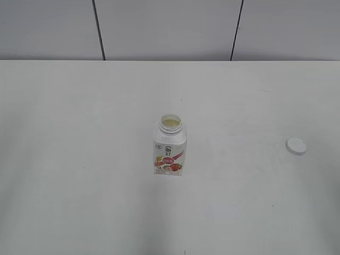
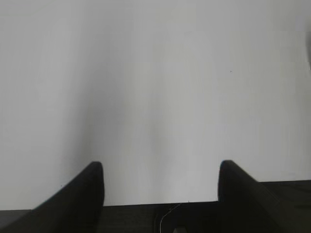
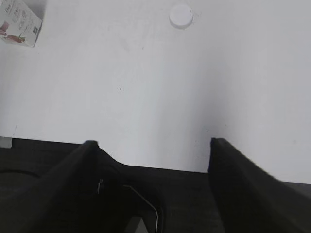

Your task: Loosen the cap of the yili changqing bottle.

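The yili changqing bottle [image 1: 169,146] stands upright in the middle of the white table, its neck open with pale liquid showing inside. The cap [image 1: 296,145] lies flat on the table well to the right of the bottle, apart from it. In the right wrist view the cap [image 3: 181,16] lies far ahead and the bottle's lower part [image 3: 18,22] shows at the top left corner. My right gripper [image 3: 151,141] is open and empty. My left gripper [image 2: 160,166] is open and empty over bare table. Neither gripper shows in the exterior view.
The white table [image 1: 79,117] runs back to a grey panelled wall [image 1: 170,26]. The table's near edge shows as a dark band under each gripper in the wrist views.
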Tool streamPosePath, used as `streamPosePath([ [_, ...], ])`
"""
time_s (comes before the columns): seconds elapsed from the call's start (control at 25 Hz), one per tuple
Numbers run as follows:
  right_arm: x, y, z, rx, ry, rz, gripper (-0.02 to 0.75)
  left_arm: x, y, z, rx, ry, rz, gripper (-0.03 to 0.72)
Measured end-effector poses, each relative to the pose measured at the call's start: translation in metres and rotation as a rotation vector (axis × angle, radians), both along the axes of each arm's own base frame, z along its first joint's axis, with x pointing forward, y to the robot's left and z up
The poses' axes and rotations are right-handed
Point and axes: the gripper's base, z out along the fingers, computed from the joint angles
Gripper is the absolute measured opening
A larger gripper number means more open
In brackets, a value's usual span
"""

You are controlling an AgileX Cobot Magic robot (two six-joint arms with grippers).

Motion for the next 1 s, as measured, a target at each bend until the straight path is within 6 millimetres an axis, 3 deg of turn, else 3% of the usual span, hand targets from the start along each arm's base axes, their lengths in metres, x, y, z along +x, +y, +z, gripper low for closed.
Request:
streamPosePath([
  [0.24,-0.051,0.001,-0.012,-0.008,-0.194,-0.001,0.554,-0.053,0.010,-0.026,-0.019,-0.113,-0.078,0.457],
  [0.56,-0.085,0.001,-0.045,-0.054,-0.343,0.022,0.554,-0.104,0.016,-0.053,-0.068,-0.399,-0.181,0.452],
  [0.68,-0.087,0.001,-0.046,-0.054,-0.372,0.018,0.554,-0.110,0.015,-0.054,-0.085,-0.448,-0.217,0.453],
  [1.0,-0.079,-0.001,-0.049,-0.053,-0.425,-0.001,0.554,-0.103,0.009,-0.059,-0.117,-0.482,-0.256,0.449],
])
